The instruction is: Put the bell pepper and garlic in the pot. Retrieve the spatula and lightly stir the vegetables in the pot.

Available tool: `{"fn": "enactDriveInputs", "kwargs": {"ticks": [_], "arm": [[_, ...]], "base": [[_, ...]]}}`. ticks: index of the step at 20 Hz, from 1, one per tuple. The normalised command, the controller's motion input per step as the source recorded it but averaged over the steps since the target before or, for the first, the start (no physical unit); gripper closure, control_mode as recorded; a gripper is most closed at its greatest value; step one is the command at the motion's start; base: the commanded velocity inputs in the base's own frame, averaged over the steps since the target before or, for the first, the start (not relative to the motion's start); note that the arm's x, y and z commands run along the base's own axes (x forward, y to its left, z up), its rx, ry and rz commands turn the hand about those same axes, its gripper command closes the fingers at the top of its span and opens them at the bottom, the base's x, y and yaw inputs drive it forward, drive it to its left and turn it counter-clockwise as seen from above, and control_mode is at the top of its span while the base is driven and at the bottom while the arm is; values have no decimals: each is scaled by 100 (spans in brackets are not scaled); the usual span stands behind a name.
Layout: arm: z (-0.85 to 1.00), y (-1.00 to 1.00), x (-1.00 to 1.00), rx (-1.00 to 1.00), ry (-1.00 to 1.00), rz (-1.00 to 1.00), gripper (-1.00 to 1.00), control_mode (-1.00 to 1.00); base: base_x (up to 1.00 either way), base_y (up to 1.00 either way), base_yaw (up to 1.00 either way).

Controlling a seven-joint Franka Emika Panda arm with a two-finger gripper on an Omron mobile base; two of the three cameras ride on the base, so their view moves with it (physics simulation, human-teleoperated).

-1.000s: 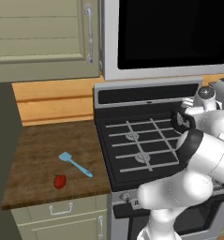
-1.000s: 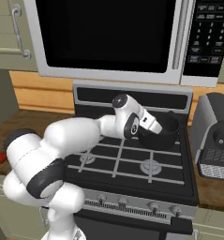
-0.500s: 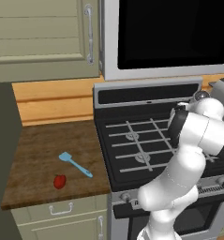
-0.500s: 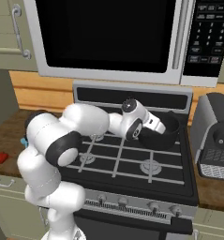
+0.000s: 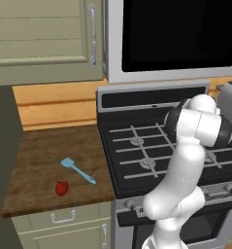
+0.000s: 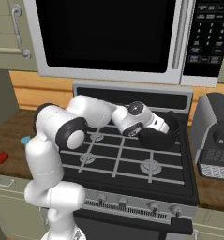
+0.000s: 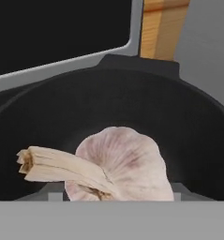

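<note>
Claw at the pot on the rear right burner, garlic in front of the hand camera.

The claw (image 6: 167, 126) reaches over the rim of the black pot (image 6: 175, 136), which sits at the stove's 1 o'clock corner, close against the backsplash and just beside the grey coffee machine (image 6: 215, 136) at 3 o'clock; room is tight there. The garlic (image 7: 125, 164) fills the low centre of the hand view, over the pot's dark interior, its stem pointing to 9 o'clock; whether the claw's fingers grip it cannot be told. The stove grates (image 5: 141, 146) in front lie open. On the wooden counter (image 5: 44, 155) at 9 o'clock, the bell pepper (image 5: 62, 188) lies near the front edge, the light-blue spatula (image 5: 77, 170) just beside it, apart.
</note>
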Motion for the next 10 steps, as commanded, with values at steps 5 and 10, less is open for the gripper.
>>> {"fn": "enactDriveInputs", "kwargs": {"ticks": [5,10], "arm": [[-6,-8,15,0,1,3,-100,-100],[5,0,0,0,0,1,-100,-100]], "base": [[0,0,0],[0,0,0]]}}
